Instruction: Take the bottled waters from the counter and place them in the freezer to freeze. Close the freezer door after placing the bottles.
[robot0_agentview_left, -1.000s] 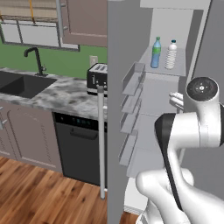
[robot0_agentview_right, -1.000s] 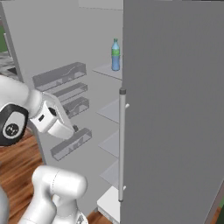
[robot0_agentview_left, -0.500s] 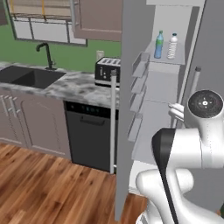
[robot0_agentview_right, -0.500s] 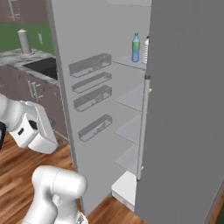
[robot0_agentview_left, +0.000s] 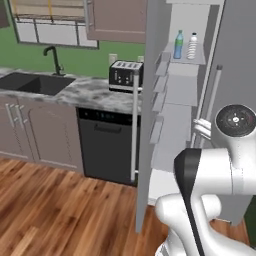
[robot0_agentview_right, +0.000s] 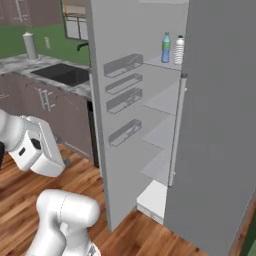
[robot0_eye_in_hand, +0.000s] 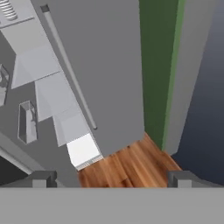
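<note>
The claw (robot0_eye_in_hand: 112, 178) stands with its tips wide apart and nothing between them, aimed down past the closed right door (robot0_eye_in_hand: 100, 65) at the wood floor (robot0_eye_in_hand: 127, 166). Well away from the claw, up on a high shelf (robot0_agentview_left: 192, 59) of the freezer (robot0_agentview_left: 180, 105), the blue bottle (robot0_agentview_left: 178, 45) and the white bottle (robot0_agentview_left: 192, 46) stand upright, just beside each other. The freezer door (robot0_agentview_right: 117, 125) hangs open. The counter (robot0_agentview_left: 75, 92) lies beyond that door.
</note>
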